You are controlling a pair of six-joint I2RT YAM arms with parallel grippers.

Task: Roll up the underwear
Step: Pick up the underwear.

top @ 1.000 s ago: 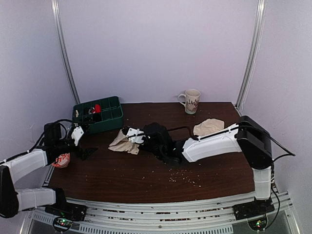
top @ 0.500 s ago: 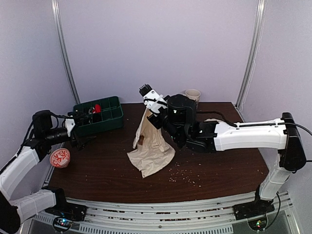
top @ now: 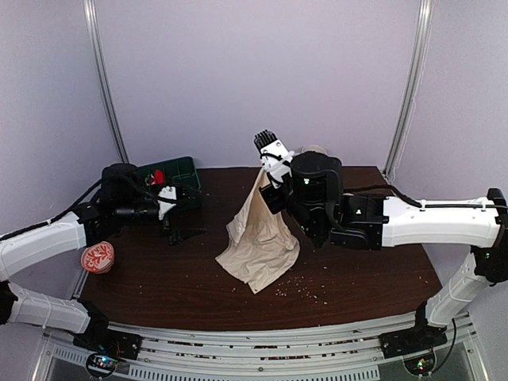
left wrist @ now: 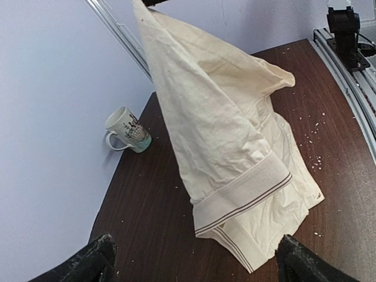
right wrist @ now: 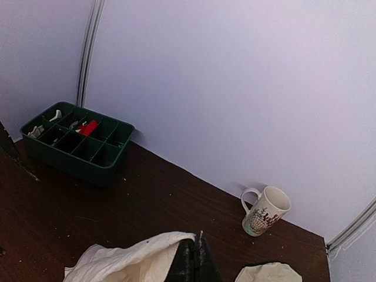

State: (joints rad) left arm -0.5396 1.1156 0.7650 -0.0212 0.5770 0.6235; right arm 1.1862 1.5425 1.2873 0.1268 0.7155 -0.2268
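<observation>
- Underwear [left wrist: 229,135]: cream woven cloth boxers with a broad waistband carrying thin dark stripes. They hang in a creased cone over the middle of the table, lower folds reaching the tabletop.
- Right gripper [right wrist: 194,249]: fingers pressed together, pinching the underwear's top edge aloft.
- Left gripper [left wrist: 197,261]: black fingers spread wide, holding nothing, facing the underwear from the left.
- Mug [right wrist: 264,211]: cream ceramic with a printed plant motif, no lettering legible.
- Tray [right wrist: 70,161]: dark green plastic with gridded compartments, holding a red item [right wrist: 88,127] and small white pieces [right wrist: 56,115].
- Table [top: 198,286]: dark wood grain, scattered with pale crumbs [top: 294,284].
</observation>
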